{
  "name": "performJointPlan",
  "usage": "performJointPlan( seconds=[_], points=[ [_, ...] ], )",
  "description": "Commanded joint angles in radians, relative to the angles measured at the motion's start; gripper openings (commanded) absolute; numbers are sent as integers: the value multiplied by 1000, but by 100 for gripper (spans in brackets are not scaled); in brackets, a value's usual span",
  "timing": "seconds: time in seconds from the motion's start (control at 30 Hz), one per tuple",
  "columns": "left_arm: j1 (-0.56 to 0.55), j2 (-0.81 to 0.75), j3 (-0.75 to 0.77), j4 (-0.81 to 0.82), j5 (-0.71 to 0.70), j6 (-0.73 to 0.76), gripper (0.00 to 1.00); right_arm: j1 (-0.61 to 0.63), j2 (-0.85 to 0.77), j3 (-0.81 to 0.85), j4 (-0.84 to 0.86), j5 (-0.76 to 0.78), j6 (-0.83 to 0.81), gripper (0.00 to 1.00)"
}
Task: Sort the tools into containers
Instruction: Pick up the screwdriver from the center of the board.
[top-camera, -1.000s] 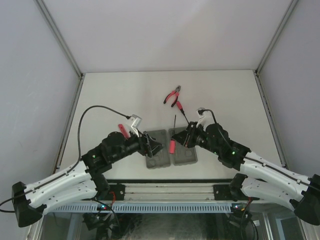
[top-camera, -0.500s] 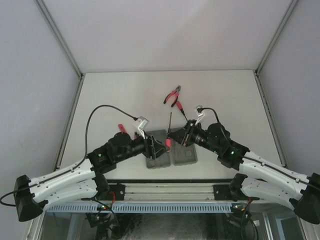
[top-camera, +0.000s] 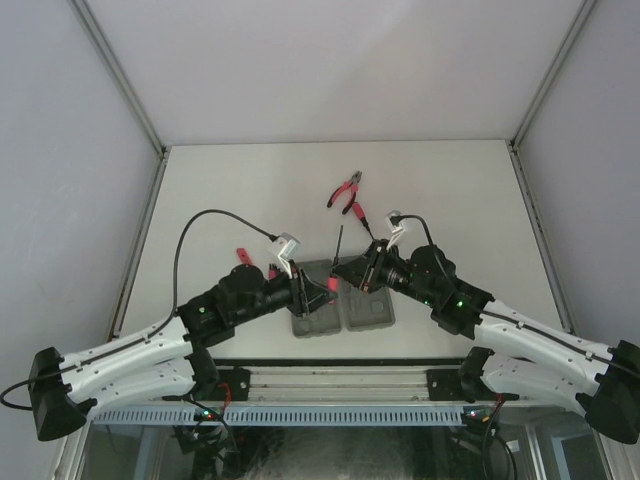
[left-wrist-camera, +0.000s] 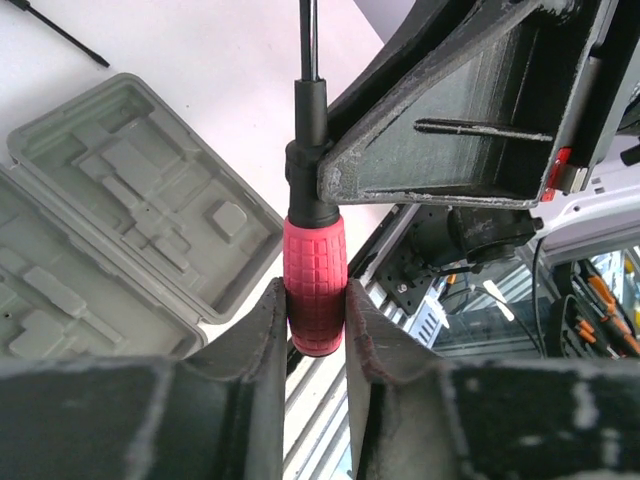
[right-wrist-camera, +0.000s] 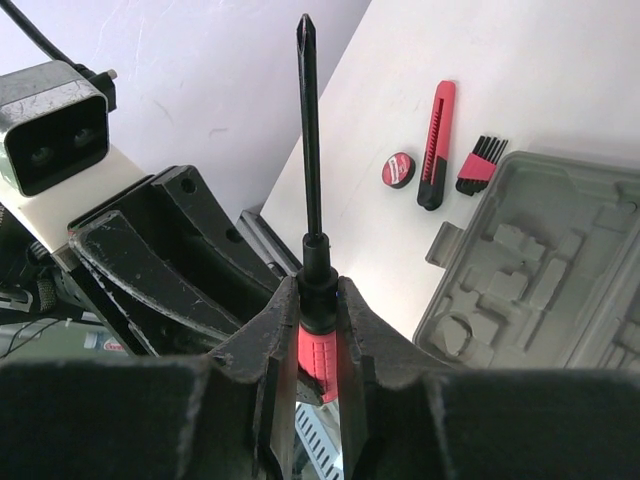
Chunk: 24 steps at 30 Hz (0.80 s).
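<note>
Finding: within the last second the left hand (left-wrist-camera: 314, 305) has travelled in over the grey plastic hinged tool case (left-wrist-camera: 120, 200) and narrowed from widely parted to a grip. Its two pads now press both sides of the red ribbed handle of the long thin red-handled screwdriver (right-wrist-camera: 318, 265). The right hand (right-wrist-camera: 318, 300) has kept its hold unchanged, nearly closed on the same tool higher up, about the junction of the black collar and the handle. The screwdriver is therefore held at both ends of its handle, clear of the white bench (top-camera: 450, 190), above the open case, with its tip pointing away from the robot. Assessment: this appears to be a hand-to-hand transfer at the point of double grip, and the tool is not yet in any moulded slot. Both halves of the case lie open, and no tool is seen in the parts in view. Still outstanding on the bench are the red-handled pliers (top-camera: 347, 192) beyond the case, and, just beside its left half, the small round red disc (right-wrist-camera: 398, 170), the short red-and-black utility knife (right-wrist-camera: 437, 140) and the small comb-like piece (right-wrist-camera: 478, 165). Risk noted: an early release by the right hand could let the tool pivot.
</note>
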Motion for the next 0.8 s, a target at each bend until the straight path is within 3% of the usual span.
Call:
performJointPlan(
  seconds=[0.0,0.33,0.6,0.77],
  points=[
    [-1,0,29,40,-14,-5,20,13,-15,16,58,-12,10,7],
    [-1,2,34,15,-37,1,1,14,-35,15,19,26,-16,10],
    [-1,-10,41,-15,-38,17,0,15,-57,15,10,56,-14,18],
    [-1,-14,58,-59,-42,36,0,14,-82,15,-30,83,-31,32]
  ],
)
